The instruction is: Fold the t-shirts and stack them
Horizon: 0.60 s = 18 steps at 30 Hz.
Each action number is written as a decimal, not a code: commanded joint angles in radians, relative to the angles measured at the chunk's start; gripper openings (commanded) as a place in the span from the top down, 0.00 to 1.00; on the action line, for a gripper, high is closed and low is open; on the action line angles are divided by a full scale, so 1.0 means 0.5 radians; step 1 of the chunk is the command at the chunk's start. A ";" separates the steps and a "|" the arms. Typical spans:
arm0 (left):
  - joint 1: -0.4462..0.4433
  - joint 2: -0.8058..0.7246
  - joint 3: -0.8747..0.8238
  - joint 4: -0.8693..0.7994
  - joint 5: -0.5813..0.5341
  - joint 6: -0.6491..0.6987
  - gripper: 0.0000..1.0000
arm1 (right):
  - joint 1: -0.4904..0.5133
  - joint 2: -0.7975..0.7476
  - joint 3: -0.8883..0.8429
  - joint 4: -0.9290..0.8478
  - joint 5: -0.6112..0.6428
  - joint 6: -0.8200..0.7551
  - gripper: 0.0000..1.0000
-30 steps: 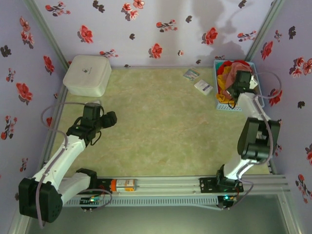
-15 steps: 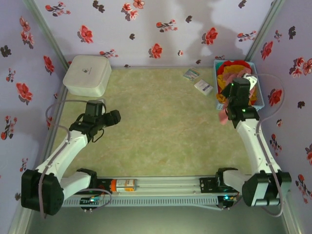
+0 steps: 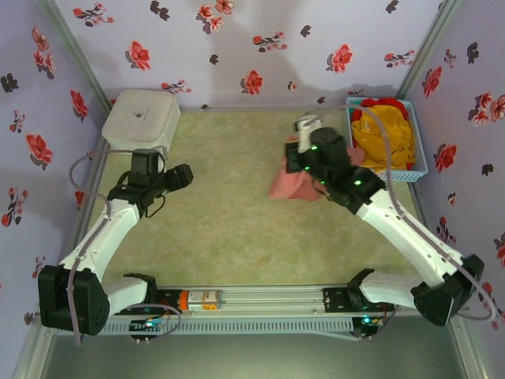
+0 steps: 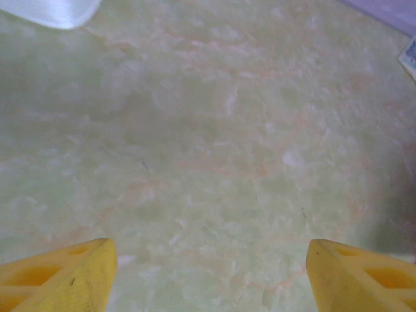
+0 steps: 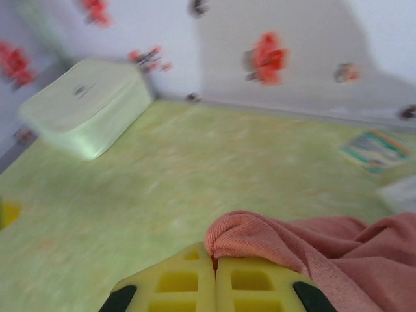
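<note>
My right gripper (image 3: 298, 162) (image 5: 215, 263) is shut on a fold of the salmon-pink t-shirt (image 3: 289, 183) (image 5: 312, 250), which hangs bunched from it over the middle-right of the table. A mustard-yellow t-shirt (image 3: 381, 140) and a red t-shirt (image 3: 386, 105) lie piled in the blue basket (image 3: 418, 154) at the back right. My left gripper (image 3: 183, 177) (image 4: 211, 266) hovers open over bare table on the left; its yellow fingers (image 4: 62, 276) stand wide apart with nothing between them.
A white rounded-square box (image 3: 142, 120) (image 5: 84, 114) sits at the back left corner. A small packet (image 3: 308, 122) (image 5: 376, 151) lies on the table near the back wall. Flowered walls close in the back and both sides.
The right arm has swung left out of the basket, carrying the pink t-shirt over the table. The left gripper has shifted slightly back and right.
</note>
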 commanded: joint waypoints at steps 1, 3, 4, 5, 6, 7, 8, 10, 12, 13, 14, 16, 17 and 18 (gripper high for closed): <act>0.095 -0.025 0.111 -0.114 0.077 0.036 0.22 | 0.274 0.148 0.097 0.051 0.031 -0.172 1.00; 0.132 -0.039 0.133 -0.153 0.088 0.022 0.22 | 0.365 0.256 0.076 0.176 -0.021 -0.092 1.00; 0.141 -0.048 0.146 -0.176 0.087 0.025 0.22 | 0.396 0.327 0.064 0.254 -0.097 -0.032 1.00; 0.150 -0.051 0.153 -0.196 0.087 0.028 0.22 | 0.434 0.395 0.063 0.306 -0.139 0.015 1.00; 0.163 -0.057 0.157 -0.219 0.088 0.028 0.22 | 0.477 0.484 0.079 0.345 -0.154 0.057 1.00; 0.174 -0.060 0.157 -0.238 0.088 0.024 0.21 | 0.520 0.561 0.096 0.361 -0.162 0.074 1.00; 0.187 -0.062 0.155 -0.255 0.087 0.020 0.21 | 0.555 0.655 0.130 0.370 -0.158 0.085 1.00; 0.206 -0.064 0.145 -0.280 0.087 0.017 0.21 | 0.601 0.807 0.181 0.372 -0.171 0.118 0.90; 0.212 -0.055 0.137 -0.308 0.087 0.018 0.20 | 0.610 0.910 0.209 0.356 -0.196 0.157 0.76; 0.214 -0.051 0.128 -0.313 0.093 0.015 0.20 | 0.611 0.933 0.197 0.366 -0.180 0.176 0.56; 0.212 -0.048 0.118 -0.322 0.096 0.011 0.20 | 0.610 0.942 0.174 0.375 -0.132 0.194 0.35; 0.212 -0.050 0.090 -0.324 0.112 -0.002 0.20 | 0.607 0.931 0.142 0.353 -0.028 0.202 0.13; 0.214 -0.055 0.070 -0.319 0.122 -0.012 0.20 | 0.605 0.917 0.124 0.341 0.031 0.200 0.04; 0.213 -0.061 0.043 -0.305 0.134 -0.026 0.20 | 0.599 0.895 0.108 0.326 0.083 0.197 0.01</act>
